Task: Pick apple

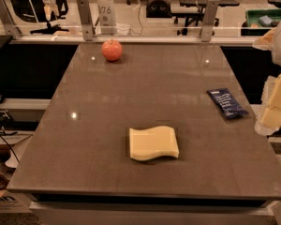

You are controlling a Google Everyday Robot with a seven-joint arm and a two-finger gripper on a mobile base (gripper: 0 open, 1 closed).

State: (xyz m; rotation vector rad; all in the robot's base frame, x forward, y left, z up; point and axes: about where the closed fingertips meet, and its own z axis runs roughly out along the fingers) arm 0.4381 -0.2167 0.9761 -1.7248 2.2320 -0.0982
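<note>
The apple (112, 50) is small, round and red-orange, and it stands at the far left end of the brown table (84, 139), close to the back edge. My gripper (275, 108) shows as pale blurred arm parts at the right edge of the camera view, beyond the table's right side. It is far from the apple and level with the snack wrapper. It holds nothing that I can see.
A wavy pale-yellow sponge (153, 143) lies in the near middle of the table. A dark blue snack wrapper (226, 103) lies near the right edge. A glass rail with metal posts (85, 18) runs along the table's back edge.
</note>
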